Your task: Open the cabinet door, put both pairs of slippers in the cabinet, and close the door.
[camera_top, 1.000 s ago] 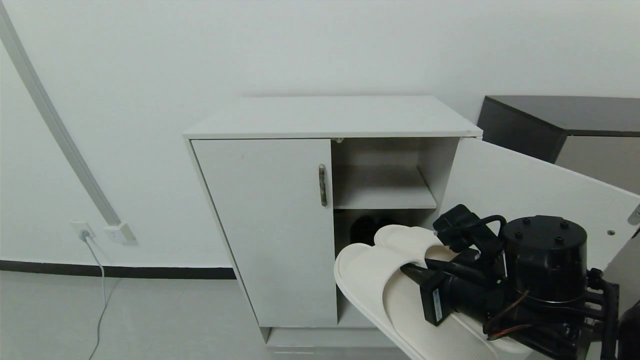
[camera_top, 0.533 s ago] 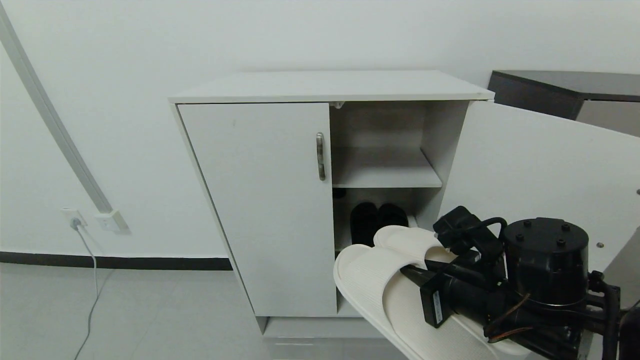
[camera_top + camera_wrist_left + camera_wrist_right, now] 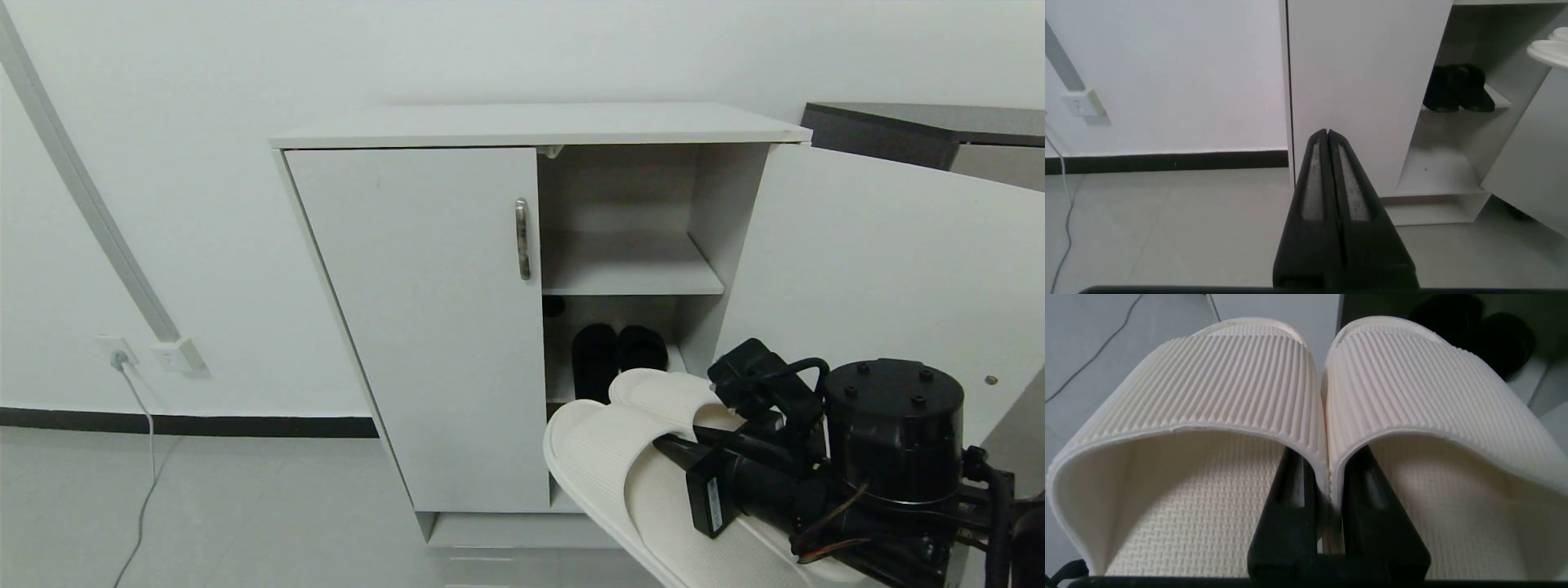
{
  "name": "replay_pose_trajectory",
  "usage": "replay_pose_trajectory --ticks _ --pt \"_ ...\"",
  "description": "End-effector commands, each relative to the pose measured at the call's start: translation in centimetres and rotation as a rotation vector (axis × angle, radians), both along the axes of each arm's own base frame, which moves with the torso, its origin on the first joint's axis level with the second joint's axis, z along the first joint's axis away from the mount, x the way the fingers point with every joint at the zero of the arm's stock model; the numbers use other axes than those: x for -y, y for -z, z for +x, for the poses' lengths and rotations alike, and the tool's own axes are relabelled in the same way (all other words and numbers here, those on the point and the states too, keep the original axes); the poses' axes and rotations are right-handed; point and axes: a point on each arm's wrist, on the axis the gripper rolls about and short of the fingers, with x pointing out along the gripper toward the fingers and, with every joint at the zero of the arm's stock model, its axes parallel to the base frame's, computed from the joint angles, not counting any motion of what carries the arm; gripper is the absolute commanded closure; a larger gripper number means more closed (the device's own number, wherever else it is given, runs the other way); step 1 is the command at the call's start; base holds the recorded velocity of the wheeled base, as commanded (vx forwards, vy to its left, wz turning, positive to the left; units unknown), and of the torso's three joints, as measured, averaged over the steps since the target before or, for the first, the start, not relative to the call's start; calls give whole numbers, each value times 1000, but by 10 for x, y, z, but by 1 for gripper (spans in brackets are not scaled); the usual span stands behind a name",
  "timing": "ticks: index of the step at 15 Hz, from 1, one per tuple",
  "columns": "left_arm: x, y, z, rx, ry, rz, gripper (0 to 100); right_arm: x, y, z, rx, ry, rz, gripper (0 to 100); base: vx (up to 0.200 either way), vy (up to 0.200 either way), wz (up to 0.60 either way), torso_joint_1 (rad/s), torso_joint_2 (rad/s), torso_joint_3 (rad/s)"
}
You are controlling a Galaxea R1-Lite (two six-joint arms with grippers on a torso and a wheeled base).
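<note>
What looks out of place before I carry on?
Nothing stands out. The black slippers sit side by side inside the cabinet, the right door is open, and the right hand grips the white slippers together.

Ribbed foam slippers (image 3: 1249, 384), matt laminate cabinet (image 3: 424, 327)

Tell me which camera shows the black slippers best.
Left wrist view: the black slippers sit whole, side by side on a cabinet shelf. In the head view the white slippers cover their near ends; in the right wrist view they peek out behind those.
</note>
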Motion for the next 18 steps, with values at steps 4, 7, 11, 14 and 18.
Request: replay_pose_trajectory --ticks 4,7,11,14,18 --pt "0 0 0 0 2 0 100 -2 5 1 10 -20 -19 100 0 0 0 -4 88 61" --pt "0 0 0 0 2 2 100 -3 10 2 19 -38 -5 100 0 0 0 0 41 24" --pt "0 0 0 0 0 0 100 -8 14 6 50 -46 -5 100 0 0 -150 1 2 2" --pt "0 0 0 0 0 0 100 -9 16 4 51 -56 -8 100 0 0 -400 2 3 3" --pt "0 0 0 0 2 0 100 -23 15 13 121 -49 39 100 0 0 0 0 0 0"
